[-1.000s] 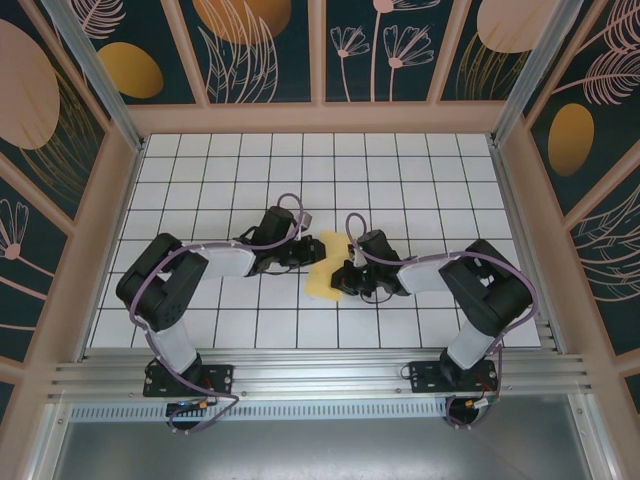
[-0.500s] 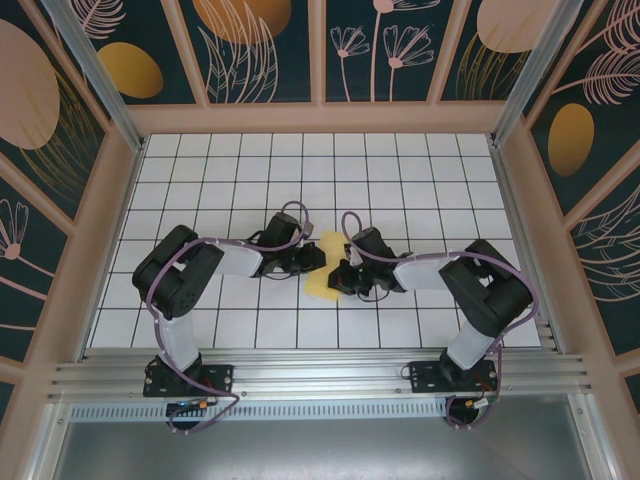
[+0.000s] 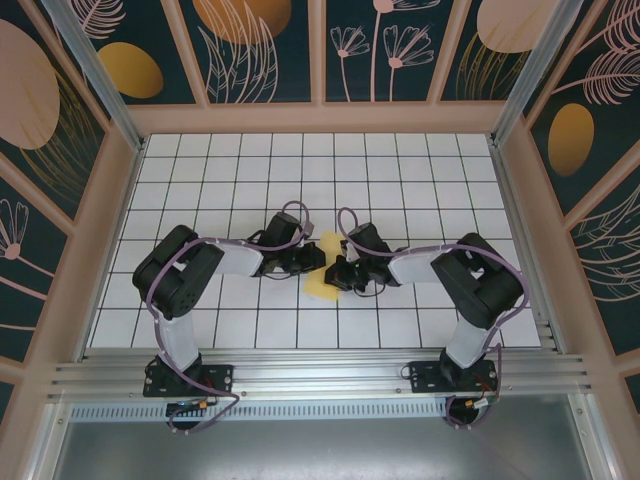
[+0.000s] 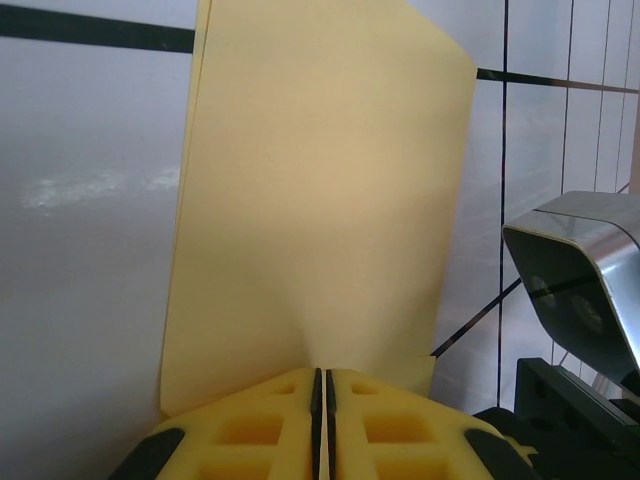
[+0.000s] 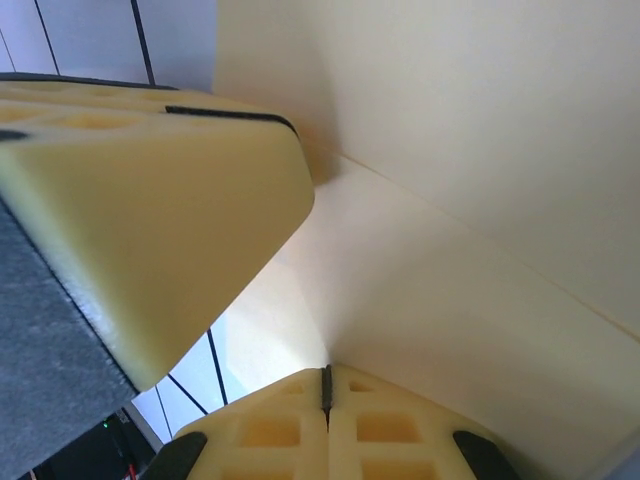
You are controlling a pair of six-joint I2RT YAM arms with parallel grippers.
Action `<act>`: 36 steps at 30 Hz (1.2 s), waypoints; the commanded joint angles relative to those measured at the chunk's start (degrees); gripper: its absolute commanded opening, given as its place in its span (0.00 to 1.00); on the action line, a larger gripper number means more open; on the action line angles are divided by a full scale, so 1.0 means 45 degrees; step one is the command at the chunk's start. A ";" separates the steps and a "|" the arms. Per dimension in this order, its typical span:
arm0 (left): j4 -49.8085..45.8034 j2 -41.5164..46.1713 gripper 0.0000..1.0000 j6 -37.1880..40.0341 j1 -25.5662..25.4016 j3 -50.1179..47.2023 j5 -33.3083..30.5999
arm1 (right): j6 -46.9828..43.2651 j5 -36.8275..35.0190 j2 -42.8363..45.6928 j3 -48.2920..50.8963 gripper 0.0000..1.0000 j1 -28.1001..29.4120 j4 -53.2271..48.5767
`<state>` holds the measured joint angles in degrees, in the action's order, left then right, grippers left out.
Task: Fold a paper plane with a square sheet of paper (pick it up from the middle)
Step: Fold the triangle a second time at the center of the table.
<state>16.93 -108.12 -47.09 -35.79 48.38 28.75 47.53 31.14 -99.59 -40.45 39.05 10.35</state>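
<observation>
Both claws (image 4: pixel 318 378) (image 5: pixel 325 375) on paper sheet (image 4: pixel 320 200)

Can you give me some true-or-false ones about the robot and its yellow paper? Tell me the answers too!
1. The paper is yellow. True.
2. The left end effector is shut on the paper. True.
3. The right end effector is wide open. False: it is shut on the paper too.
4. The paper sits in a far corner of the table. False: it is near the middle, between the two end effectors.
</observation>
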 commanded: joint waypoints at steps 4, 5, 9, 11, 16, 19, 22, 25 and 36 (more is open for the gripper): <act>-0.1095 -0.0489 0.14 0.0346 -0.0015 -0.0044 -0.0818 | -0.0191 -0.0075 0.0593 0.0277 0.00 0.0052 -0.0687; -0.1105 -0.0511 0.15 0.0349 -0.0013 -0.0044 -0.0837 | -0.0169 0.0020 0.0867 0.0295 0.00 0.0062 -0.0691; -0.1106 -0.0524 0.14 0.0347 -0.0019 -0.0104 -0.0824 | 0.0102 0.0170 0.1589 0.0748 0.00 0.0187 -0.0518; -0.1105 -0.0485 0.14 0.0347 -0.0017 -0.0126 -0.0861 | 0.0294 0.0181 0.1685 0.1228 0.00 0.0219 -0.0126; -0.1094 -0.0545 0.14 0.0323 -0.0018 -0.0029 -0.0799 | 0.0445 0.0342 0.0785 0.1759 0.00 0.0239 0.0406; -0.1129 -0.0546 0.14 0.0333 -0.0018 0.0011 -0.0765 | 0.0287 -0.0002 0.0601 0.1763 0.00 0.0228 0.0005; -0.1165 -0.0554 0.14 0.0347 -0.0026 0.0049 -0.0784 | 0.0417 -0.0014 0.1156 0.1685 0.00 0.0296 -0.0125; -0.1184 -0.0545 0.15 0.0318 -0.0013 0.0069 -0.0784 | 0.0415 0.0021 0.1940 0.1672 0.00 0.0366 -0.0149; -0.1245 -0.0481 0.15 0.0344 -0.0015 0.0121 -0.0726 | 0.0654 0.0314 0.0915 0.2600 0.00 0.0385 0.0511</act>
<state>15.79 -108.18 -46.92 -35.81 49.06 28.27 49.93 33.69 -92.68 -30.46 40.29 14.06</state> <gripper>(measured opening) 0.145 0.062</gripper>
